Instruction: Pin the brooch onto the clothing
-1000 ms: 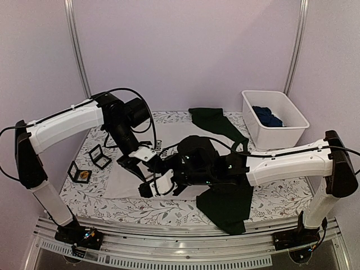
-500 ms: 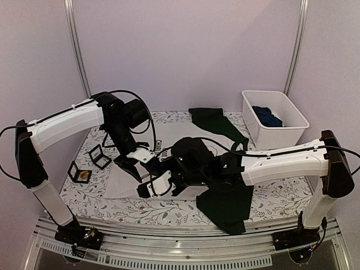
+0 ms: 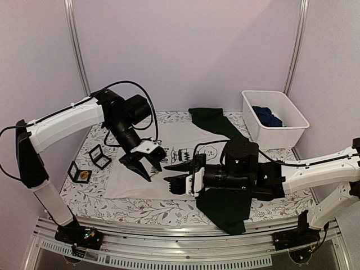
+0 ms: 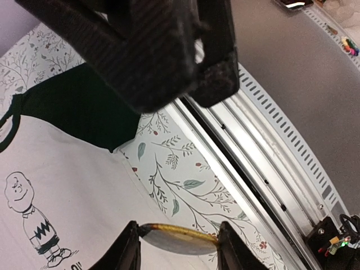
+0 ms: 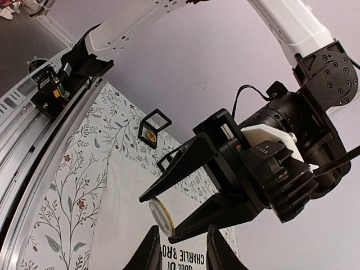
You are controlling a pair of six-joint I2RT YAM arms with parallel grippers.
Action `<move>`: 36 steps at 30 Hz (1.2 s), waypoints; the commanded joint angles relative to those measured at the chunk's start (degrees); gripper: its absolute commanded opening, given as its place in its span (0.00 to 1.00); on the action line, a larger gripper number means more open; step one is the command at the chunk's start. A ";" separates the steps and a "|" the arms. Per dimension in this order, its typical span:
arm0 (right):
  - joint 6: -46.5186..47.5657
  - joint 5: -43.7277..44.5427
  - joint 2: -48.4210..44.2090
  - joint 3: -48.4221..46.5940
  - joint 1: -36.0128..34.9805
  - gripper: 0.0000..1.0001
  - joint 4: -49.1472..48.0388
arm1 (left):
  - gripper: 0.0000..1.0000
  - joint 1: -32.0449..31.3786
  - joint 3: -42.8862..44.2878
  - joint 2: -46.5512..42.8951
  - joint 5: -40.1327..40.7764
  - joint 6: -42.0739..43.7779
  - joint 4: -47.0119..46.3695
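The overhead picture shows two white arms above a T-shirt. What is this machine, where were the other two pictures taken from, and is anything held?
They are two robot arms bolted side by side, each ending in a two-fingered pincer. A fixed camera behind them took the overhead picture; a camera on each wrist took the others. The T-shirt lies on a flowered cloth, with small boxes to the left and a white bin holding a dark blue garment to the right. The left pincer grips a round brooch; the right pincer is open and empty, facing it.

Top looks down; wrist views close (share clothing (image 4: 73,191)).
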State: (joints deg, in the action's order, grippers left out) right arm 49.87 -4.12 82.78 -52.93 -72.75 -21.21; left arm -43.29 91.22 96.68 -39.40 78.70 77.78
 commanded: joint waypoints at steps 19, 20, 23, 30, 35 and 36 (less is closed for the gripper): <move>-0.61 -2.91 -0.12 -1.89 -0.22 0.29 4.71 | 0.26 -8.55 6.89 2.13 -4.79 -7.57 8.62; -0.50 -2.65 -0.02 -1.96 -0.18 0.29 4.81 | 0.26 -8.69 7.06 2.31 -4.67 -7.49 8.68; -0.30 -1.80 0.25 -2.38 -0.21 0.28 5.89 | 0.26 -9.06 7.30 2.58 -3.82 -7.49 8.87; -0.10 -0.43 1.21 -4.31 -0.11 0.20 11.84 | 0.26 -10.33 8.37 3.39 -1.50 -7.41 9.38; -0.20 -0.43 1.63 -4.91 -0.15 0.15 13.99 | 0.25 -10.90 9.15 3.79 -0.98 -7.25 9.72; -0.25 -0.30 1.65 -4.91 -0.14 0.14 14.00 | 0.25 -10.94 9.16 3.91 -0.83 -7.22 9.76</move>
State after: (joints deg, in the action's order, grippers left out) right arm 50.02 -5.65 83.44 -56.49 -72.75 -10.39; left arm -52.93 99.02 99.72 -40.56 71.53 77.34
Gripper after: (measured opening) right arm 0.161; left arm 0.424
